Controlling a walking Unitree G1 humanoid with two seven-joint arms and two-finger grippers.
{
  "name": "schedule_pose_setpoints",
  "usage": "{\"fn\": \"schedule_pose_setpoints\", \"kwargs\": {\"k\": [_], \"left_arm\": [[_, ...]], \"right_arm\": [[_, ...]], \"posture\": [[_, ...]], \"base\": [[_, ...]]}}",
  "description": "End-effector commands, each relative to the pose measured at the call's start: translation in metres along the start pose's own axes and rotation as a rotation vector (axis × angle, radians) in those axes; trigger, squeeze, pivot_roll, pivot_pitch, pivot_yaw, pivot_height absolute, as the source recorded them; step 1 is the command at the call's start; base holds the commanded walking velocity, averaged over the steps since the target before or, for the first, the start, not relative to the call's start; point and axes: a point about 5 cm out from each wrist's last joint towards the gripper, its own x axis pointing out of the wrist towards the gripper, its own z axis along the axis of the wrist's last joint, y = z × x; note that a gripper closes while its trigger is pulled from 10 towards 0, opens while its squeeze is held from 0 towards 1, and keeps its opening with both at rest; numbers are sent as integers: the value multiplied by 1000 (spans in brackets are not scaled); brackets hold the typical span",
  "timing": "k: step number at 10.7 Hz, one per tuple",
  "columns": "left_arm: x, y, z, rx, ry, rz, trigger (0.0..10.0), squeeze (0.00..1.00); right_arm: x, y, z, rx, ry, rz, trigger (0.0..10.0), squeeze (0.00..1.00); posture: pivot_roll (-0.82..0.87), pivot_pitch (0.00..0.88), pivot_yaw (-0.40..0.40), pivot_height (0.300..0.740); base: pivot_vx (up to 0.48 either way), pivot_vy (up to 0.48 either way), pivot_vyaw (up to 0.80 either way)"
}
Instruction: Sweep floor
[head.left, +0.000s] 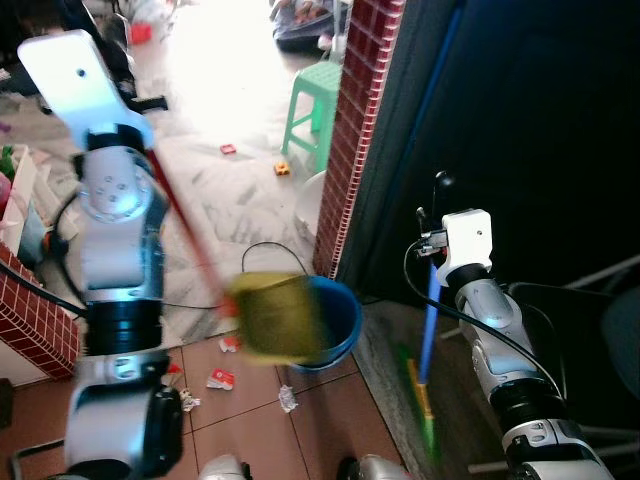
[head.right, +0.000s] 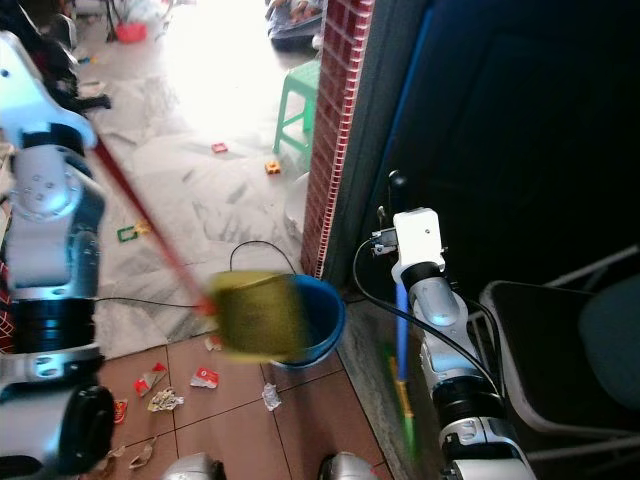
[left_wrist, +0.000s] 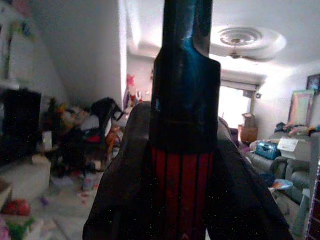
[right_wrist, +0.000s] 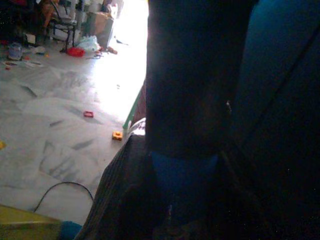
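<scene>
- The blue bucket (head.left: 335, 325) stands on the floor at the foot of the red brick pillar (head.left: 355, 130), and everything else is placed from it.
- A red-handled dustpan (head.left: 272, 316), its yellow pan blurred, hangs just in front of the bucket's near left rim, partly covering it.
- Its red handle (head.left: 185, 225) slants up and away to the left, into the left pincer (left_wrist: 182, 165), whose dark fingers are closed around the red shaft in the wrist view.
- To the right of the bucket, a broom with a blue handle (head.left: 431, 320) and green bristles (head.left: 420, 405) stands nearly upright against the dark panel; the right pincer (right_wrist: 182, 180) is clasped round that blue handle.
- Paper scraps (head.left: 220, 379) lie on the brown tiles just in front and to the left of the bucket.
- A black cable (head.left: 270, 247) loops on the pale floor just behind it.
- Farther behind the bucket are small toys (head.left: 282, 168) and a green plastic stool (head.left: 315, 105) beside the pillar.
- A dark chair (head.right: 565, 350) sits well to the bucket's right.
</scene>
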Motion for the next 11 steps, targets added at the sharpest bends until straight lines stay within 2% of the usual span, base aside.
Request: {"fn": "schedule_pose_setpoints", "kwargs": {"k": [1, 3, 4, 6, 11], "left_arm": [[9, -1, 29, -35, -123, 7, 10000, 0], [16, 9, 43, 0, -183, 30, 10000, 0], [19, 18, 41, 82, -186, 40, 10000, 0], [16, 32, 32, 155, -164, 76, 10000, 0], [-3, 32, 14, 208, -91, 35, 10000, 0]], "right_arm": [[4, -4, 11, -28, -44, -1, 10000, 0], [5, -2, 11, -27, -45, 3, 10000, 0], [5, -2, 10, -25, -42, 5, 10000, 0], [4, -1, 11, -45, -53, 17, 10000, 0], [6, 1, 9, -26, -40, 12, 10000, 0]], "posture": [[10, 1, -51, 740], [16, 1, -51, 740], [19, 1, -51, 740], [20, 3, -47, 740], [31, 6, -49, 740]], "base": [[0, 0, 0], [0, 0, 0], [0, 0, 0], [0, 0, 0], [0, 0, 748]]}}
